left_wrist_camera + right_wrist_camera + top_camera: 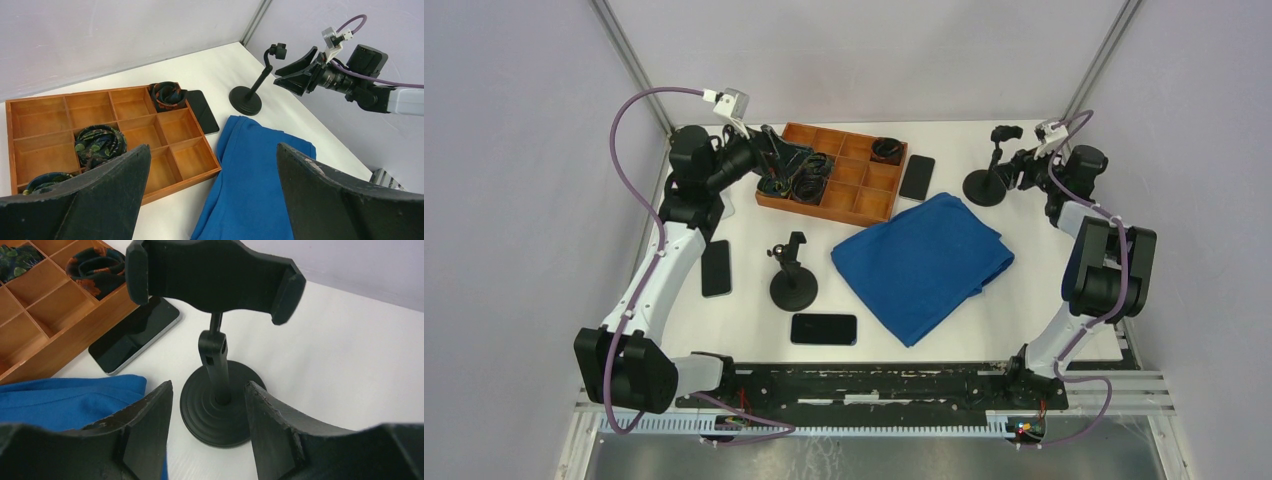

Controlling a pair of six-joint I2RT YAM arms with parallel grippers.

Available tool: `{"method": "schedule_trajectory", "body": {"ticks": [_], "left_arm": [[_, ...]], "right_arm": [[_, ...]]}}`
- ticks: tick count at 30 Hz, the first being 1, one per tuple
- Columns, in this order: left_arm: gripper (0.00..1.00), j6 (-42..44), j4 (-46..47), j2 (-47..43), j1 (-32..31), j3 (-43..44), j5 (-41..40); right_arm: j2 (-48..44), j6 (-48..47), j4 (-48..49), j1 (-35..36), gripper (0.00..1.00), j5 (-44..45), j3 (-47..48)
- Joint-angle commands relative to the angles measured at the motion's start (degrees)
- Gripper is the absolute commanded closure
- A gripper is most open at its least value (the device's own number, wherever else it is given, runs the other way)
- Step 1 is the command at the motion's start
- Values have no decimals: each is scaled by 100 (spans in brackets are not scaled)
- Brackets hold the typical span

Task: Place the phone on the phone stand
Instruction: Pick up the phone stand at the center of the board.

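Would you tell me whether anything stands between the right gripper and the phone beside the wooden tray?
Yes: the far phone stand stands directly in front of the right gripper, on its line to the phone. The blue cloth lies just beside that line.

phone stand (pixel 215 285) ahead of right gripper (pixel 208 390) jaws: black | cloth (pixel 50 397) left of them: blue | tray (pixel 65 340): orange-brown | table (pixel 340 350): white

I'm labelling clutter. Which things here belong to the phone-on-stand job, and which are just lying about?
Job: phone by tray; left phone; front phone; middle stand; far stand.
Lying about: wooden tray; rolled fabric; blue cloth.
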Motion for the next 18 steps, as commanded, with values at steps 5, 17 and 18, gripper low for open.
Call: {"method": "schedule_trajectory", "body": {"ticks": [5, 17, 18], "left_arm": [[0, 208, 243, -110, -20, 4, 85], [0, 209, 234, -83, -19, 3, 94], [0, 216, 234, -83, -19, 3, 86]], "right_arm": [[487, 372, 924, 330, 40, 233, 562], [758, 374, 778, 403, 65, 310, 825], [761, 357, 748, 411, 68, 305, 848]]}}
